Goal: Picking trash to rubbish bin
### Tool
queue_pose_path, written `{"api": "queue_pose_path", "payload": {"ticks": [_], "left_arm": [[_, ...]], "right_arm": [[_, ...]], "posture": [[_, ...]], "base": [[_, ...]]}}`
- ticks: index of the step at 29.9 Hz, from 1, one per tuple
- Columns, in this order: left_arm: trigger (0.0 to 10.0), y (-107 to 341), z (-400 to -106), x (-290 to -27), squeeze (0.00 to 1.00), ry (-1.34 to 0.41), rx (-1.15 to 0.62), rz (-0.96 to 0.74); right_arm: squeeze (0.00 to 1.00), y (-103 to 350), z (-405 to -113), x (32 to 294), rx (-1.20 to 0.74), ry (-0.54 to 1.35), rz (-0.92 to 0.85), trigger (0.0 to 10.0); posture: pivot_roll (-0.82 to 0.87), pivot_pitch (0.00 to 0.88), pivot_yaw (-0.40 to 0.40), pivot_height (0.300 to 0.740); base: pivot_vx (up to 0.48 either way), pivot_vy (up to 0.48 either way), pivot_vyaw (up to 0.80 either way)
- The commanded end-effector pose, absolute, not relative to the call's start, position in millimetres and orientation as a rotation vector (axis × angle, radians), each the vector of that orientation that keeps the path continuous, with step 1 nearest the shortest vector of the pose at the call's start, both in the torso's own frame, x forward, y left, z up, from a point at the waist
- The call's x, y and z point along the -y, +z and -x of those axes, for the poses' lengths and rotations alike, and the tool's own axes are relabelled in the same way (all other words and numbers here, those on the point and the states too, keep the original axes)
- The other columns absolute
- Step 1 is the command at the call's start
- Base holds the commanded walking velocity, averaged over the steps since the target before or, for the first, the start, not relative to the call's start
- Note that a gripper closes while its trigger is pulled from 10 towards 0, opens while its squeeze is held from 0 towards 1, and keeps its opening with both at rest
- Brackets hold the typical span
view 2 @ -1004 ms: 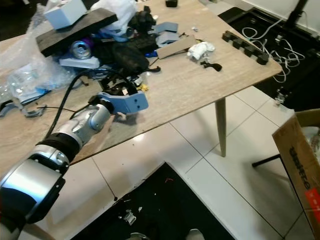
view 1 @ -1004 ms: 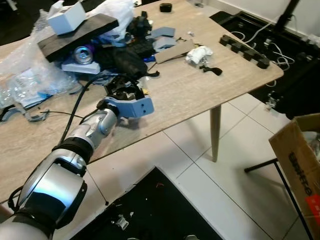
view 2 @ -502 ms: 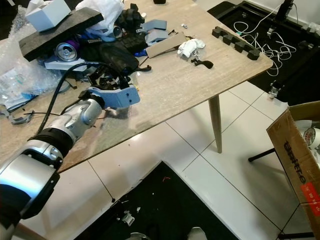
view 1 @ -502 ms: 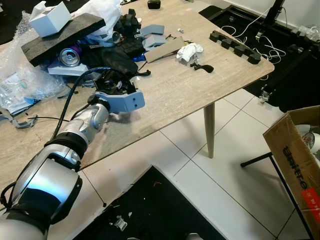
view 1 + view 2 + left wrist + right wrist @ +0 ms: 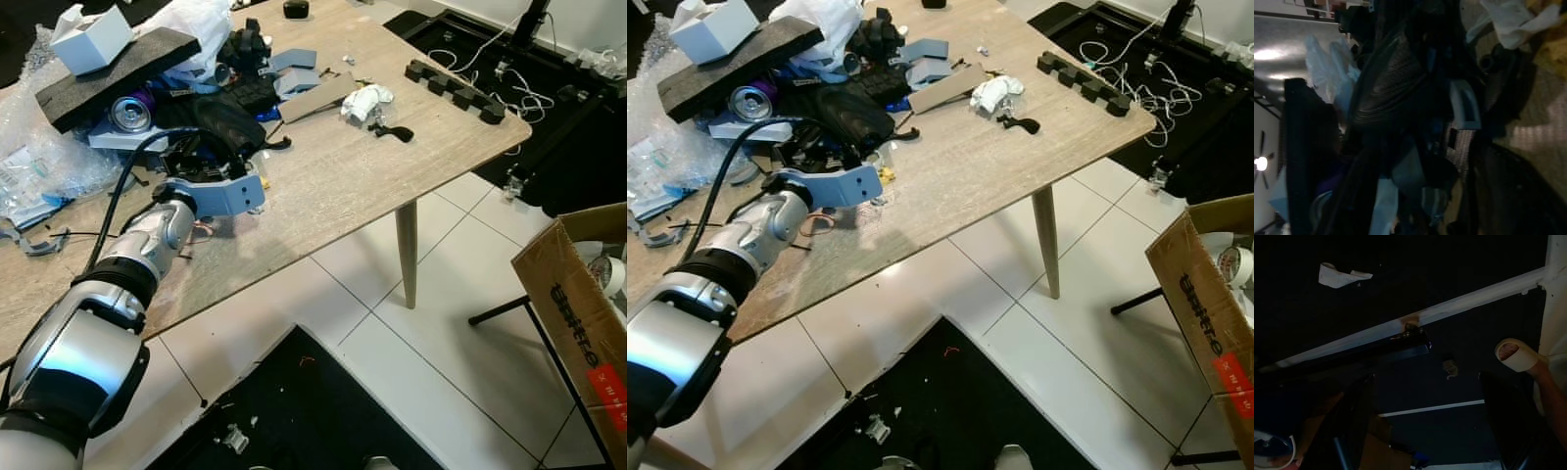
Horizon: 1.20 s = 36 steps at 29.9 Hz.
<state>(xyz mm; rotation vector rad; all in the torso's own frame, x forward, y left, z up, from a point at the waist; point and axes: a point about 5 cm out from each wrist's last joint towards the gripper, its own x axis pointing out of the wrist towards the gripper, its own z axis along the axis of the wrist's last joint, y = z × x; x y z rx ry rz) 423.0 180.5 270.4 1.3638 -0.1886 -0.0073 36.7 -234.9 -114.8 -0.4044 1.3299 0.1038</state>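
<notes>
Trash lies heaped on the wooden table [image 5: 333, 186]: a crumpled white paper [image 5: 364, 100], a soda can [image 5: 127, 112], a cardboard strip [image 5: 318, 98], clear plastic bags [image 5: 44, 162] and black items [image 5: 230, 117]. My left gripper [image 5: 194, 159] reaches over the table's front, its fingers buried in the black clutter beside the can. Up close, the left wrist view is dark and shows a black pouch [image 5: 1396, 83]. An open cardboard box [image 5: 578, 313] sits on a black-legged stand at the right. My right gripper [image 5: 1430, 431] hangs open over a black floor mat, holding nothing.
A dark foam slab [image 5: 108, 64] with a white box [image 5: 93, 34] tops the pile. Black blocks [image 5: 456, 86] line the table's far right edge. Cables [image 5: 519, 83] lie on a black mat beyond. White tiles [image 5: 411, 352] spread between table and box.
The camera has shifted a little. My left gripper has edged farther into the clutter pile, toward the can.
</notes>
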Motion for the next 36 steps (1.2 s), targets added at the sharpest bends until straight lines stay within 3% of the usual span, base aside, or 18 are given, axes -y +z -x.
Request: {"api": "queue_pose_path", "payload": {"ticks": [1, 21, 26, 29, 32, 33, 36], "left_arm": [[0.0, 214.9, -415.4, -200.2, 0.00, -0.113, -0.057, -1.364], [0.0, 221.8, -417.5, -190.7, 0.00, -0.123, -0.009, -1.294], [0.0, 228.2, -417.6, -191.3, 0.00, -0.147, 0.002, -1.055], [0.0, 230.2, -417.3, -192.9, 0.00, -0.154, 0.005, -0.998], [0.0, 231.4, -415.3, -188.6, 0.00, -0.281, 0.014, -0.668], [0.0, 231.4, -415.3, -188.6, 0.00, -0.281, 0.014, -0.668], [0.0, 234.0, -410.9, -179.5, 0.00, -0.465, 0.065, -0.376]], "right_arm": [[0.00, -117.1, -17.9, 232.8, -1.387, 0.112, 0.396, 10.0], [0.00, -115.9, -29.1, 236.3, -1.373, 0.103, 0.403, 10.0], [0.00, -114.7, -44.3, 236.7, -1.351, 0.103, 0.410, 10.0], [0.00, -114.1, -49.8, 237.1, -1.343, 0.102, 0.412, 10.0], [0.00, -112.4, -60.3, 239.1, -1.329, 0.103, 0.421, 10.0], [0.00, -112.4, -60.3, 239.1, -1.329, 0.103, 0.421, 10.0], [0.00, -111.1, -67.1, 240.9, -1.325, 0.102, 0.425, 10.0]], "posture": [[-0.26, 0.498, 0.137, 0.740], [-0.27, 0.446, 0.130, 0.740], [-0.27, 0.392, 0.125, 0.740], [-0.26, 0.370, 0.122, 0.740], [-0.25, 0.324, 0.112, 0.740], [-0.25, 0.324, 0.112, 0.740], [-0.24, 0.283, 0.104, 0.740]], "base": [[0.000, 0.000, 0.00], [0.000, 0.000, 0.00], [0.000, 0.000, 0.00], [0.000, 0.000, 0.00], [0.000, 0.000, 0.00], [0.000, 0.000, 0.00], [0.000, 0.000, 0.00]]}}
